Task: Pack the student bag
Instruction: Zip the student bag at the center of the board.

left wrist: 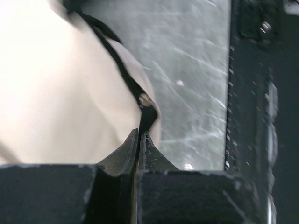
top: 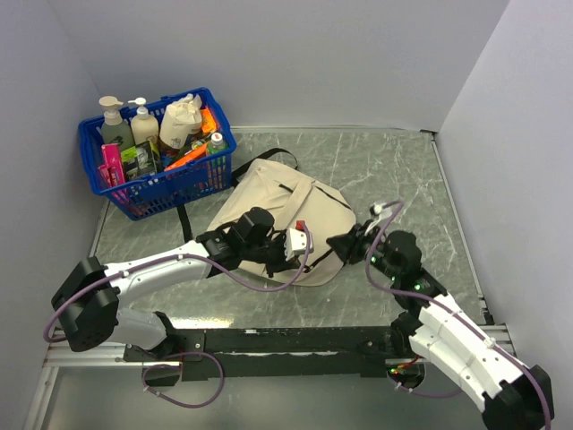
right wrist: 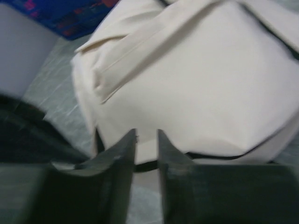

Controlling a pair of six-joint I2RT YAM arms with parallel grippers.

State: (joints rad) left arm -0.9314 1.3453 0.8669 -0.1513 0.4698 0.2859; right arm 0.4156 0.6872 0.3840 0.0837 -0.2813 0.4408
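Looking down from above, the student bag lies flat near the middle of the grey marbled table, with a blue basket of bottles and a small cloth pouch at the back left corner, just off the bag's far end. That wide view shows both arms reaching in, the left one across the bag's near edge and the right one at its right-hand edge, but the fingertips are too small and tangled with cable there to read. The wrist cameras fill that in. The left one looks along the bag's curved side, where black zipper trim runs down to a small metal rivet and a black zipper pull. The left gripper has its fingers pressed tight together, with the lower end of that pull pinched between the tips. The right wrist view is soft and blurred. It shows a broad swell of cream fabric with a stitched flap and a strip of the basket cut off at the top left. The right gripper stands with a narrow gap between its fingers, just at the bag's lower edge. I see fabric and dark trim through the gap, but whether the tips touch the cloth I cannot tell.
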